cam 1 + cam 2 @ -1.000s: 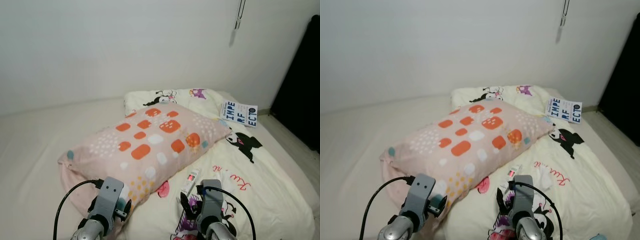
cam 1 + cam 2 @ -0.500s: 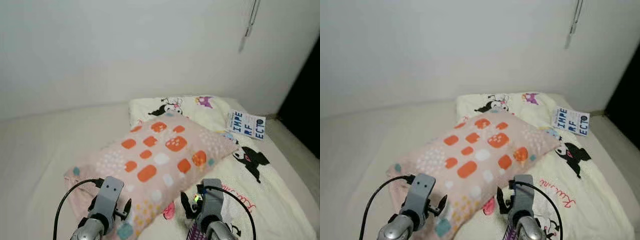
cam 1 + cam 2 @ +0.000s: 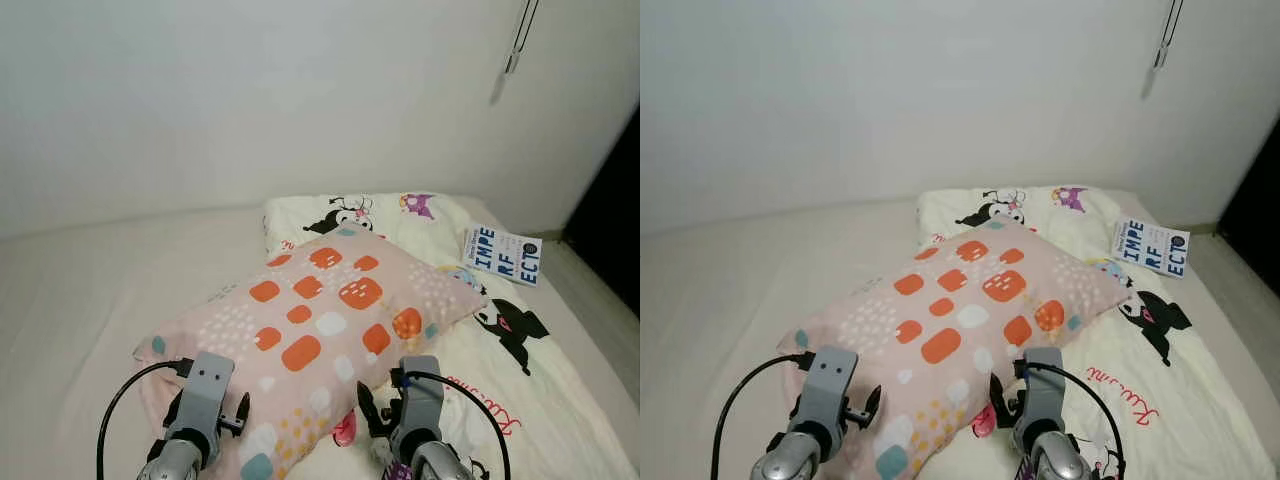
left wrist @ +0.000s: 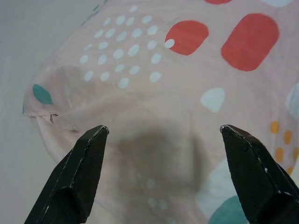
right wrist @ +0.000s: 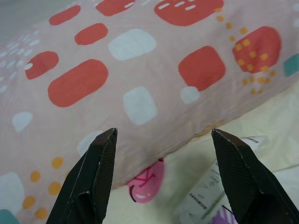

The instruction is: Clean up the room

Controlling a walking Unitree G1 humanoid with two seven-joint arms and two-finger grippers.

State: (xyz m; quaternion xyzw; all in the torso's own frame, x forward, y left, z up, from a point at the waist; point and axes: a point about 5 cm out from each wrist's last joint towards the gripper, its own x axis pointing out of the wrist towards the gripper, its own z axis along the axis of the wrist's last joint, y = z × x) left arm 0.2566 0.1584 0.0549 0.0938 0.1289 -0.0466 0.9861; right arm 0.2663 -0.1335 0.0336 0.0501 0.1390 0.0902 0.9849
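A pink pillow (image 3: 320, 320) with orange and white patches lies slantwise on the bed, partly over a cream cartoon-print duvet (image 3: 520, 350). My left gripper (image 3: 207, 412) is open just short of the pillow's near left corner; in the left wrist view its open gripper (image 4: 163, 128) frames the pillow's pink cloth, with that corner (image 4: 154, 93) to the left. My right gripper (image 3: 395, 420) is open at the pillow's near right edge, and the right wrist view shows the gripper (image 5: 163, 131) over the pillow's side (image 5: 140, 70). A small white tube (image 5: 205, 200) lies on the duvet under it.
A book (image 3: 502, 255) lettered IMPERFECTO lies on the duvet at the far right. Plain beige sheet (image 3: 70, 300) covers the left of the bed. A dark piece of furniture (image 3: 612, 190) stands at the right, and a cord (image 3: 518, 45) hangs on the wall.
The whole picture has shifted, so the camera has moved: pillow and book sit higher and further left earlier. The white tube beside the right gripper is now hidden in the eye views. Both grippers stay open.
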